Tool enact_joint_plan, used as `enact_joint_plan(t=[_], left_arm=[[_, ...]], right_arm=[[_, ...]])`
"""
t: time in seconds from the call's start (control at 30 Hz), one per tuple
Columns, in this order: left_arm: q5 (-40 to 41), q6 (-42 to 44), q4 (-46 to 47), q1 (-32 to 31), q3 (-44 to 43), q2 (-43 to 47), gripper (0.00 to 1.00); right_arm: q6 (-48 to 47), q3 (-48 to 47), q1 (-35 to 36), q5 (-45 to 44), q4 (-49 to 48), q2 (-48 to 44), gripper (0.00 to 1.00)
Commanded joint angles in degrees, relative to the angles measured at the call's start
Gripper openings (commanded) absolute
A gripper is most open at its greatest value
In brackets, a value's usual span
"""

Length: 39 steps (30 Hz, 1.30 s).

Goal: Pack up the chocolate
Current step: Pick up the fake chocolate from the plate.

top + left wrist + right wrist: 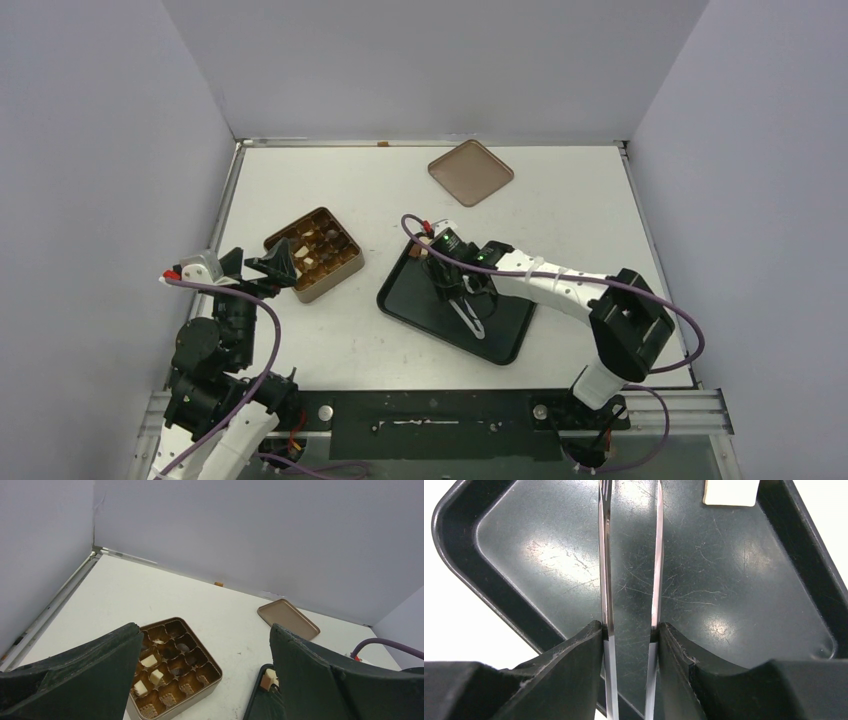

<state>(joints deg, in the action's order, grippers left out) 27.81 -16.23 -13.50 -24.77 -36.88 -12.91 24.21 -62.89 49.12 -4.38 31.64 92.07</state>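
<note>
Cream-white chocolate (pixel 148 660) and dark pieces (pixel 186 647) sit in some cups of the square gold-brown tin (pixel 315 253) (pixel 210 685). One more cream piece (pixel 730 492) (pixel 270 678) lies in a corner of the black tray (pixel 410 300) (pixel 549 570). My right gripper (pixel 462 290) (pixel 630 632) hangs over the tray, shut on metal tongs (pixel 470 320) (pixel 605 555). Their two blades stand apart with nothing between them, and their tips run out of the wrist view. My left gripper (pixel 283 268) (pixel 205 628) is wide open and empty, just left of the tin.
The flat brown lid (pixel 470 172) (pixel 288 619) lies at the back of the white table, right of centre. Grey walls close in the back and both sides. The tray (pixel 257 702) sits just right of the tin.
</note>
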Motion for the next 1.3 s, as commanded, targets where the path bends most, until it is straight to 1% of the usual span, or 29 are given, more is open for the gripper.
enact_joint_plan(t=[0.0,0.33,0.4,0.53,0.6,0.77,1.0,1.27], left_arm=[[-0.3,0.5,1.9,-0.3,-0.1,0.3,0.97],[-0.4,0.5,1.8,-0.3,-0.1,0.4,0.97],[-0.2,0.5,1.8,-0.3,-0.1,0.4,0.97],[-0.3,0.5,1.8,-0.3,-0.1,0.3,0.97],[-0.2,0.5,1.8,-0.3,-0.1,0.3,0.97],[-0.3,0.5,1.8,-0.3,-0.1,0.3,0.97],[-0.3,0.5,1.8,-0.2,-0.1,0.3,0.97],[-0.2,0.5,1.7,-0.2,-0.2,0.2,0.97]], right_arm=[[-0.9,-1.9,-0.9,0.7,-3.4,0.2,0.40],[-1.7,-2.6,-1.9,0.7,-4.1,1.5,0.41],[-1.9,-2.8,-2.0,0.7,-3.9,1.7,0.38],[-1.7,-2.8,-2.0,0.7,-3.1,1.3,0.29],[-1.5,-2.4,-1.9,0.7,-2.8,0.5,0.27],[-0.8,-1.9,-1.8,0.3,-1.4,-2.1,0.25],[-0.2,-2.2,-1.3,0.9,-0.6,-5.2,0.18],[0.2,-3.4,-0.6,2.4,-1.2,-6.7,0.17]])
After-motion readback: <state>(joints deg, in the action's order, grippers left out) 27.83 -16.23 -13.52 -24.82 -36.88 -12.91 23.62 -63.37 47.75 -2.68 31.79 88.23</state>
